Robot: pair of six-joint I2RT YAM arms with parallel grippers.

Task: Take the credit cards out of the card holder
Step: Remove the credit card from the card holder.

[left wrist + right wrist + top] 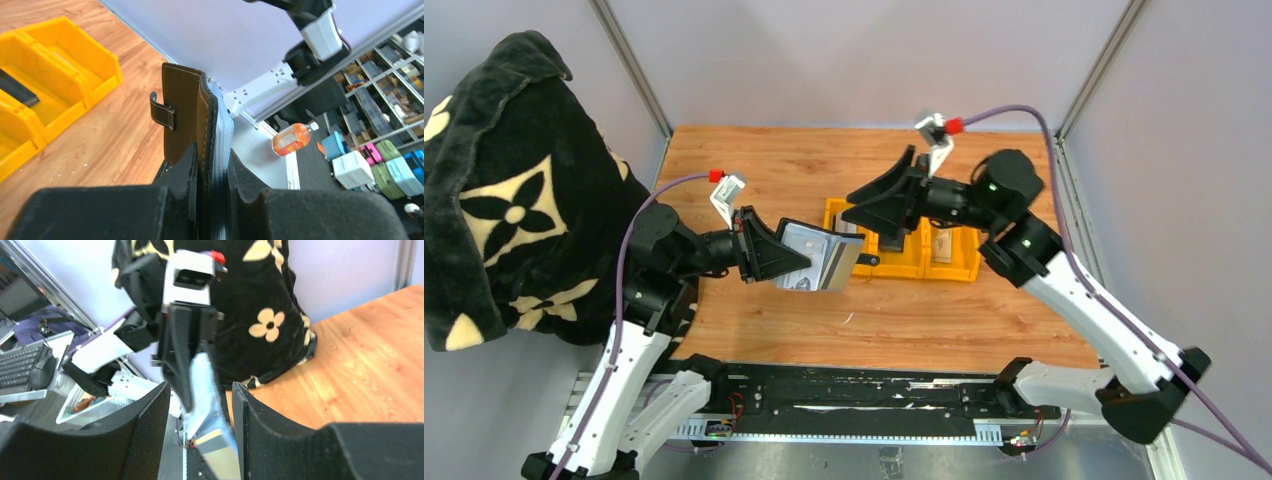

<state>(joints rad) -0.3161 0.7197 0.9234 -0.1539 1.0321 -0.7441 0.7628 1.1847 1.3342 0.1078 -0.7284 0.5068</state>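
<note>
Closest to the left wrist camera are the black padded fingers (182, 172) of the left gripper (212, 167). They are pressed together on the card holder (182, 112), so this gripper is closed and grips it. Between the fingers the holder stands on its edge, with the dark leather side against the finger on the left of this view. On that same side the short strap tab (162, 110) sticks out free, a little past the fingertips. Against the other finger lie the credit cards (224, 132), a thin stack of pale edges packed beside the leather, inside the holder. Beyond the fingertips, to the left and lower, I see the wooden table (125, 145) and then the yellow bins (65, 60), where a flat black item (15, 87) lies in one compartment. Farther to the right, off the table, an orange bottle (292, 139) is seen. The right gripper (201, 390) has its fingers (145, 440) partway apart and nothing touches them, so it is partly open. In the gap between them, some way ahead of the fingertips, the pale cards appear, held by the other arm. From above, this gripper hangs over the bins, near to the holder but apart from it. Behind the left arm, farthest away in the right wrist view, hangs a black blanket (260, 290) with cream flowers.
</note>
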